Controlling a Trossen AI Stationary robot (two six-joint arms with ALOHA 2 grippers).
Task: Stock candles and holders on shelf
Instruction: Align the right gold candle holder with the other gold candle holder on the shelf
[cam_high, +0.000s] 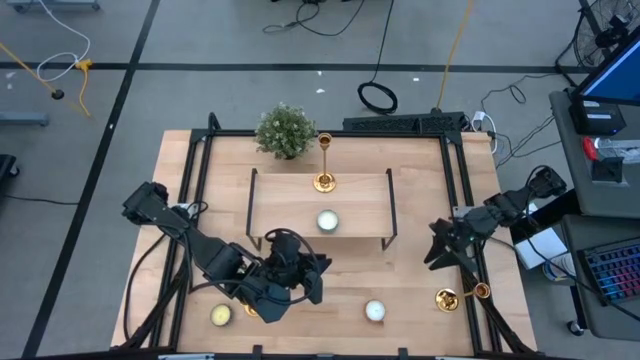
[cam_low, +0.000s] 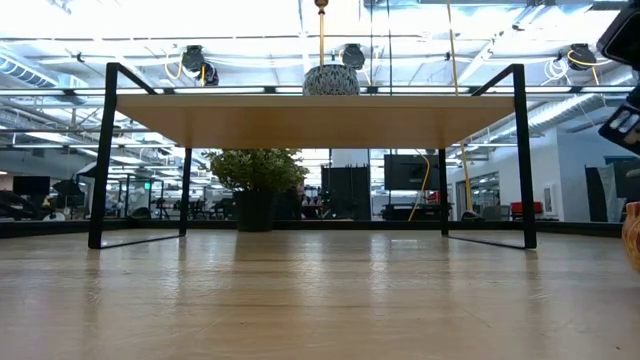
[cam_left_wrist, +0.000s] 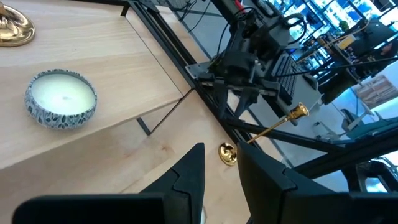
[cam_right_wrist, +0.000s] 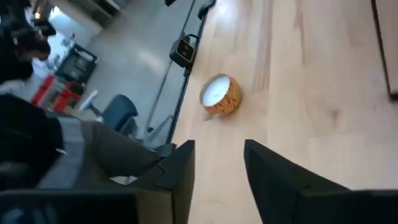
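The shelf (cam_high: 290, 205) stands mid-table. One gold holder (cam_high: 324, 165) stands upright on its far edge, and a patterned white candle (cam_left_wrist: 61, 98) sits near its front edge. A second holder (cam_high: 460, 295) stands upright on the table at the near right. My right gripper (cam_high: 437, 252) hovers open just beyond it, touching nothing. Two candles rest on the table near the front edge: a yellowish one (cam_high: 221, 315) and a white one (cam_high: 375, 311), which also shows in the right wrist view (cam_right_wrist: 221, 94). My left gripper (cam_high: 318, 278) hangs open in front of the shelf, nothing between its fingers.
A green bushy plant (cam_high: 285, 130) stands behind the shelf's far left corner. Black frame rails (cam_high: 465, 200) run along the table's sides. A gold glint (cam_high: 250, 310) shows under my left arm. What it is, I cannot tell. Bare tabletop lies between the shelf and the near candles.
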